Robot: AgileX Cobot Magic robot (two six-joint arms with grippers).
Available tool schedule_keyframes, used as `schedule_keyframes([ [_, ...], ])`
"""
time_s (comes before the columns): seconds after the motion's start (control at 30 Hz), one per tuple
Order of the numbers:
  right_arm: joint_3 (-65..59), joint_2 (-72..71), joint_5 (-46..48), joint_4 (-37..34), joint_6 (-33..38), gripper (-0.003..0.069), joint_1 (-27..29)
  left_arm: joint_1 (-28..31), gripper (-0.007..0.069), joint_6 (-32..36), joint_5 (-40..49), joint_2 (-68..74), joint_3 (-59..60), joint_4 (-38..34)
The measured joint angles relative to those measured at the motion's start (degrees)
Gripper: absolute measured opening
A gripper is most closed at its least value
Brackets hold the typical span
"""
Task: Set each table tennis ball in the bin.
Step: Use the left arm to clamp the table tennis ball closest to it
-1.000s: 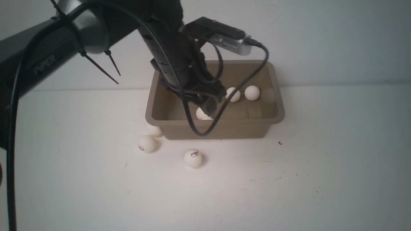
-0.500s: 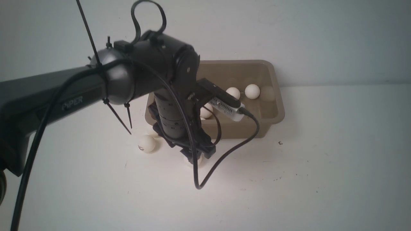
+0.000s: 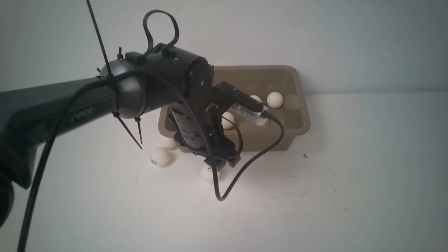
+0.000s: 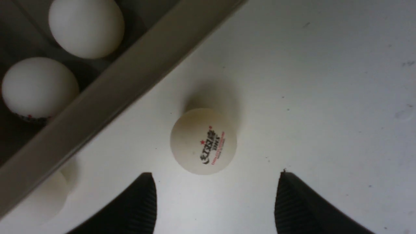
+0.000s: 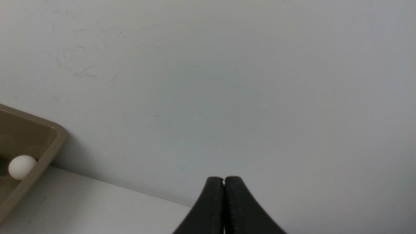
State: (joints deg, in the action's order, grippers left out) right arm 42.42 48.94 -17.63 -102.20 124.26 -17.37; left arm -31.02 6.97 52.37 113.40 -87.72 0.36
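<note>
White tabletop (image 3: 350,182); left gripper (image 4: 216,177), jaws wide, over small white logo-printed ball (image 4: 203,141) at taupe plastic bin's (image 3: 303,120) seven o'clock; advise descending centred, closing gently.

It looks like a robotics lab: a scuffed white desk (image 3: 350,196) against a blank wall (image 3: 350,42), with a cable-tied robot arm (image 3: 94,105).

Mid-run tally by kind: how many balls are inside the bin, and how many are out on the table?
Balls inside the bin: 4 showing
Balls on the table: 3
Bin: 1
Total: 7 balls and 1 bin; the left arm may hide more.
</note>
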Motion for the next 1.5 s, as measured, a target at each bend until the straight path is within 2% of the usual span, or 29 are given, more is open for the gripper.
schedule_keyframes([
  [1.07, 0.0, 0.0, 0.3, 0.0, 0.0, -0.0017, 0.0, 1.1, 0.0435, 0.4, -5.0, 7.0, 0.0, -1.5],
  [1.17, 0.0, 0.0, 0.3, 0.0, 0.0, -0.0017, 0.0, 1.1, 0.0427, 0.4, -5.0, 8.0, 0.0, -1.4],
  [1.27, 0.0, 0.0, 0.3, 0.0, 0.0, -0.0017, 0.0, 1.1, 0.0357, 0.4, -4.9, 8.3, -0.1, -0.9],
  [1.5, 0.0, 0.0, 0.4, 0.0, 0.0, -0.0017, 0.0, 0.1, 0.0352, 2.8, -2.0, 6.8, 0.0, -3.4],
])
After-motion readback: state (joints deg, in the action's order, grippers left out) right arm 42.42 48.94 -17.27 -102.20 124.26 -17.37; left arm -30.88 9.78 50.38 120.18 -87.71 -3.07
